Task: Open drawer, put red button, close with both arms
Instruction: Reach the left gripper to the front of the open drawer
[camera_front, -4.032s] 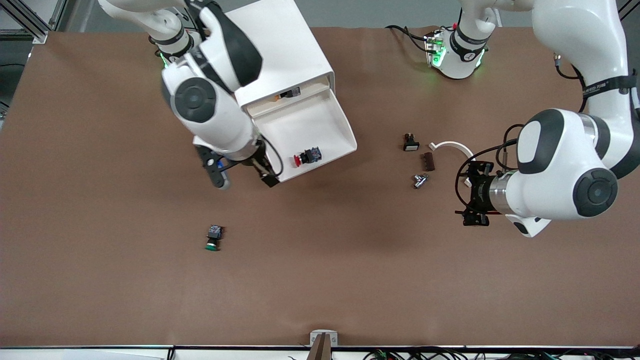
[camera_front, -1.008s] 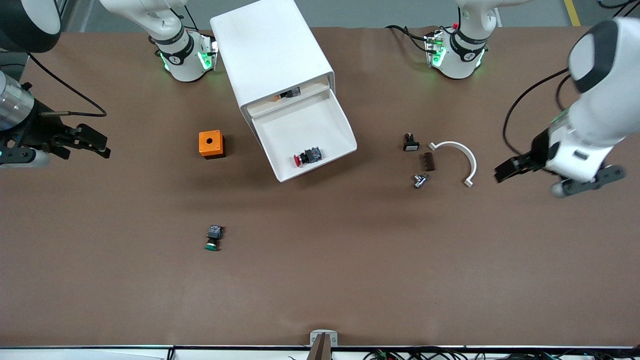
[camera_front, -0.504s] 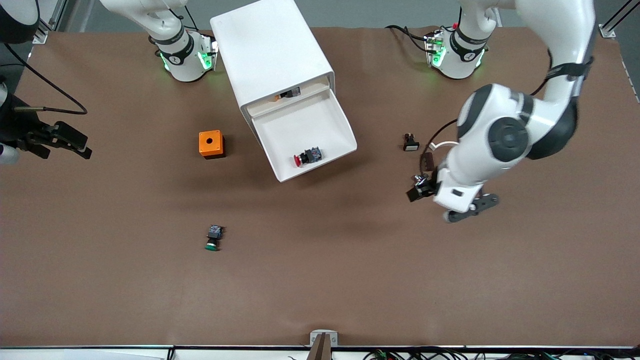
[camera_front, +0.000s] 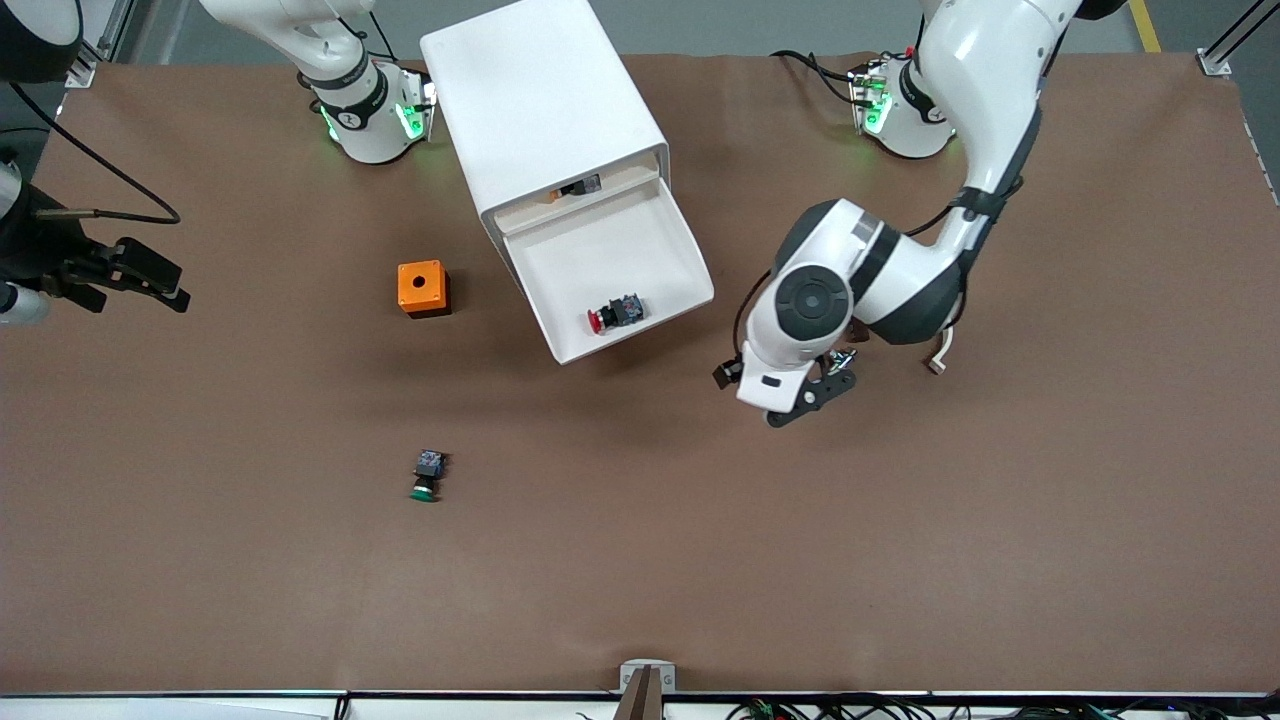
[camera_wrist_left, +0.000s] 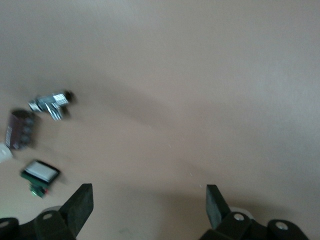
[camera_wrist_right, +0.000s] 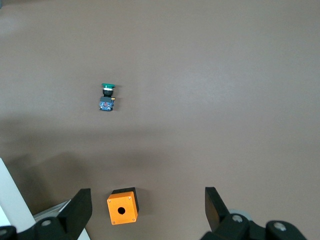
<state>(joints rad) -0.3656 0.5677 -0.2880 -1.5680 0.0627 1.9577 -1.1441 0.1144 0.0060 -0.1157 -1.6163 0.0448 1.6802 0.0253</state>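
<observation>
The drawer (camera_front: 655, 235) stands pulled out of the white cabinet (camera_front: 540, 100) toward the front camera. The red button (camera_front: 611, 314) lies on its side inside the drawer, near the front wall. My left gripper (camera_front: 733, 380) is open and empty over bare table beside the drawer's front corner; its wrist view (camera_wrist_left: 149, 200) shows only table between the fingers. My right gripper (camera_front: 135, 277) is open and empty, high over the right arm's end of the table. In the right wrist view (camera_wrist_right: 145, 205) the orange box (camera_wrist_right: 122, 207) lies far below it.
The green-capped button (camera_front: 426, 475) lies nearer the front camera than the orange box (camera_front: 422, 288). A metal part (camera_wrist_left: 51, 103), a brown block (camera_wrist_left: 20, 129) and a white-faced switch (camera_wrist_left: 40, 175) lie under the left arm. A white curved piece (camera_front: 938, 355) shows beside it.
The left arm swung from the left arm's end of the table to beside the drawer's front corner. The right gripper, at the drawer 4 s ago, has since withdrawn and holds still.
</observation>
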